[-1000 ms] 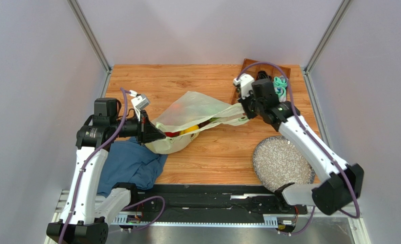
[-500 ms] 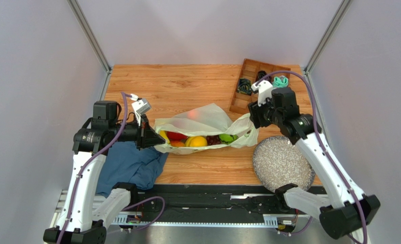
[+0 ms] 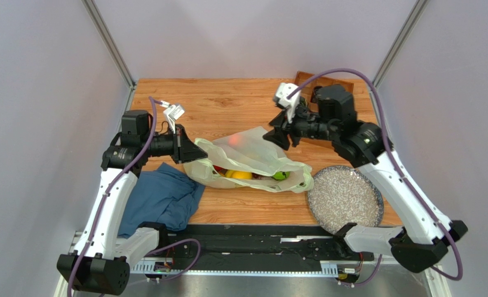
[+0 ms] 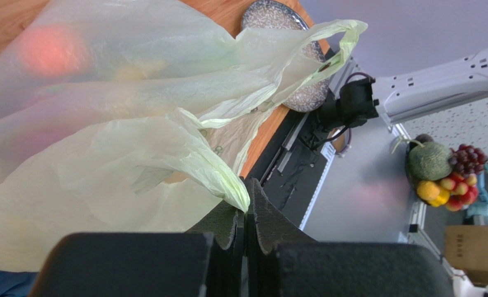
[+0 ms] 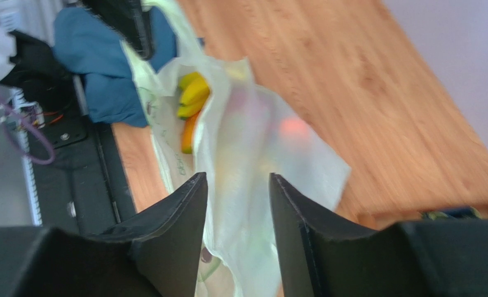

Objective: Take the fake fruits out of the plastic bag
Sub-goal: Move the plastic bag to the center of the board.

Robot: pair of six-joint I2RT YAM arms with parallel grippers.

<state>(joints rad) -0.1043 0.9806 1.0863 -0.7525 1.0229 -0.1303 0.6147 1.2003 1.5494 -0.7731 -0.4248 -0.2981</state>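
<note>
- Grey walls close in a wooden table (image 3: 228, 102), seen from above. On it the plastic bag (image 3: 252, 154) lies slumped on its side, between a blue cloth (image 3: 160, 198) on the left and a speckled plate (image 3: 345, 198) on the right.
- The fake fruits (image 3: 241, 175) show at the bag's near opening, all inside it, with a green apple (image 3: 281, 176) at the right end.
- The left gripper (image 3: 200, 153) pinches the bag's left edge. The right gripper (image 3: 272, 140) hangs over the bag's far right part with its fingers apart.
- From the left wrist, the two fingers are pressed tight together on a crumpled fold of the bag's film. The bag billows away from them, and a red blur shows through it. One handle loop reaches toward the plate.
- From the right wrist, the view is blurred. The fingers are spread with nothing between them, and the bag lies beyond the gap. Yellow bananas (image 5: 194, 93) and something orange sit in the bag's mouth, near the blue cloth.
</note>
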